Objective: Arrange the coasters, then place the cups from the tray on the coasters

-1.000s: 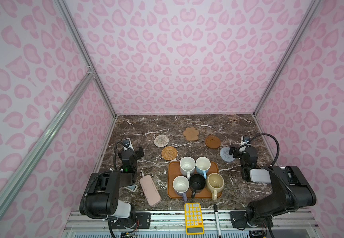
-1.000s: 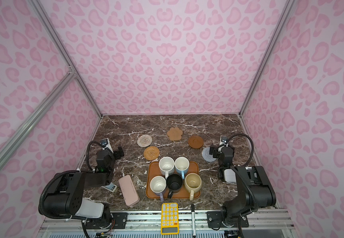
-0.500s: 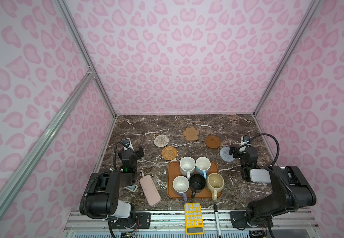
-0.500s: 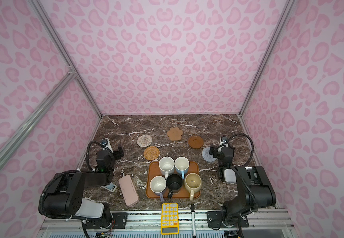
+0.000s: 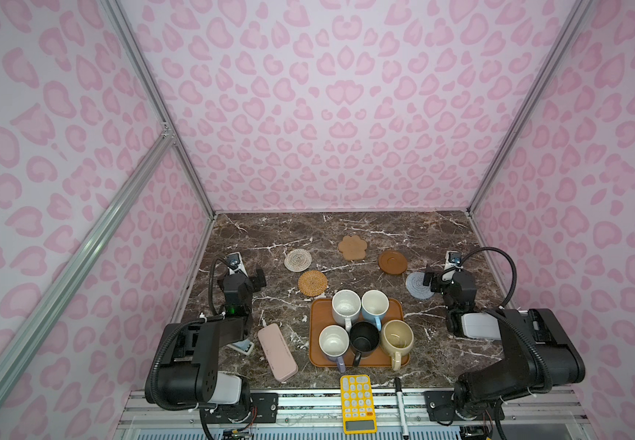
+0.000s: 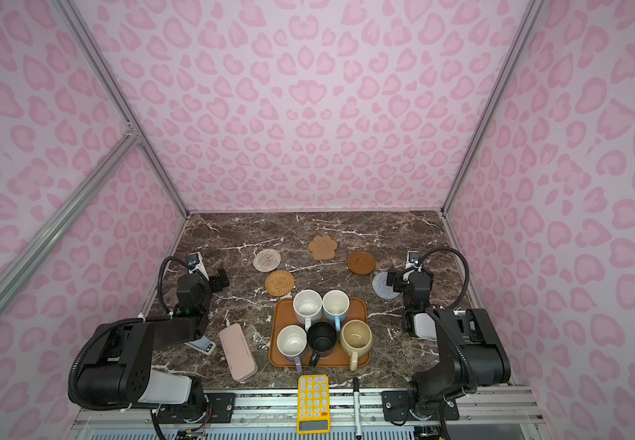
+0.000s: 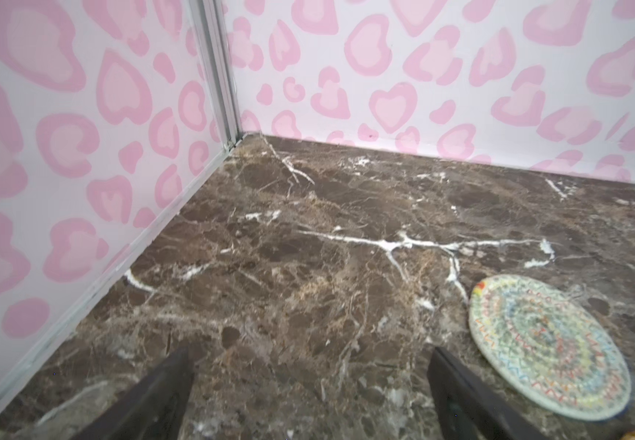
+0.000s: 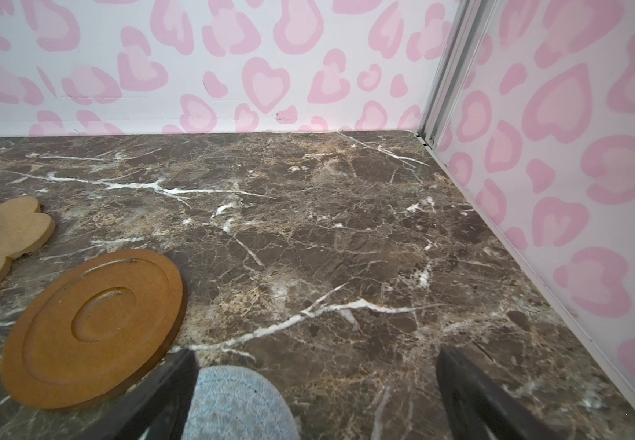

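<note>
Brown marble tabletop (image 5: 346, 228), pink leopard-print walls all round. Far left, the left gripper (image 7: 310, 365) hangs low over bare marble, jaws spread wide with nothing between them. In its wrist view the white woven coaster (image 7: 548, 344) lies just beside one finger. Nearer the front there's a pink case (image 5: 277, 352) lying at an angle.

Next over, the tan rattan coaster (image 5: 312, 282) sits just in front of the white woven one, close to the tray's back left corner. The tray (image 5: 316, 324) is front and centre with all five cups upright on it, packed close. The speckled white cup (image 5: 346, 306) and light blue cup (image 5: 375, 304) are at the back. The lavender cup (image 5: 333, 341), black cup (image 5: 364, 337) and cream-yellow cup (image 5: 396, 337) are in front. A yellow calculator (image 5: 357, 404) and a marker (image 5: 401, 404) lie at the front edge.

Behind the tray is the cork paw coaster (image 5: 353, 246), then the dark brown wooden disc (image 5: 392, 261), then the grey-blue crocheted coaster (image 5: 417, 285). The right gripper (image 8: 318, 360) is right at that last one, jaws wide apart and empty. One finger overlaps the coaster's edge in its wrist view, can't tell if it's touching.
</note>
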